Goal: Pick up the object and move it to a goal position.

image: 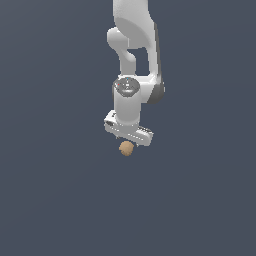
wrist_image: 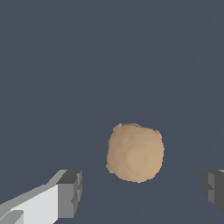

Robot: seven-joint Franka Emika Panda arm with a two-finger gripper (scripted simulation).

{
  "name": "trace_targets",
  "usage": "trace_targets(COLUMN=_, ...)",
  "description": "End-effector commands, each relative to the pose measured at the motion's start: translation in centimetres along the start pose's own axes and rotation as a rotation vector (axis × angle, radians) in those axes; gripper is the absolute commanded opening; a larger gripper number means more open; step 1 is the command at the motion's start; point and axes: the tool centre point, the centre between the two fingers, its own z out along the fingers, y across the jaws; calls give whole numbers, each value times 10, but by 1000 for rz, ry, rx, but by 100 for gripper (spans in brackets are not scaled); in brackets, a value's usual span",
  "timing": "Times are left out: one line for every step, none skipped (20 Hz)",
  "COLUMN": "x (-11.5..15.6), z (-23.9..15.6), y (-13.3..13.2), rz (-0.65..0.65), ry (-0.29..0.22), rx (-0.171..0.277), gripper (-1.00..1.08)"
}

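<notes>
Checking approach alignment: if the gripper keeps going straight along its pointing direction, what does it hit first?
Most likely the tan ball. In the wrist view it sits ahead of the open gripper, between the fingers. The exterior view shows it just below the gripper. Its depth is unclear.

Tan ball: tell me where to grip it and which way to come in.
Grip the tan ball across its widest middle, coming straight down from above. It is roundish with no handle, so only opposite sides give purchase. The claw is open, fingers wider than the ball, which sits nearer one finger; centre it, then close.
</notes>
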Motion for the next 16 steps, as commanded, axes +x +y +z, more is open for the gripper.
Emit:
trace_targets(x=0, z=6, y=2, rz=58, ry=3, rx=2, gripper=100)
trace_targets(x=-1, z=9, y=3, rz=77, ry=4, rx=2, gripper=100)
trace_targets(x=-1, z=11, y=3, rz=94, ry=4, rx=3, gripper=100)
trace_targets(x=-1, z=12, y=4, rz=110, ry=5, rx=3, gripper=100)
trace_targets(x=-1, z=14, y=5, rz=124, ry=6, rx=3, gripper=100)
trace_targets(x=-1, z=15, y=5, rz=136, ry=6, rx=4, gripper=100)
trace_targets(x=-1, z=17, y=6, rz=147, ry=7, rx=4, gripper=100)
trace_targets(x=-1, z=18, y=6, rz=156, ry=7, rx=4, gripper=100)
trace_targets(x=-1, z=18, y=6, rz=163, ry=8, rx=4, gripper=100)
trace_targets(x=-2, z=19, y=7, rz=169, ry=8, rx=4, gripper=100)
trace_targets(x=-2, z=19, y=7, rz=173, ry=8, rx=4, gripper=100)
trace_targets(x=-2, z=20, y=7, rz=176, ry=8, rx=4, gripper=100)
trace_targets(x=-2, z=20, y=7, rz=176, ry=8, rx=4, gripper=100)
trace_targets(x=-2, z=19, y=7, rz=171, ry=8, rx=4, gripper=100)
trace_targets(x=-2, z=20, y=7, rz=171, ry=8, rx=4, gripper=100)
trace_targets(x=-2, z=21, y=7, rz=171, ry=8, rx=4, gripper=100)
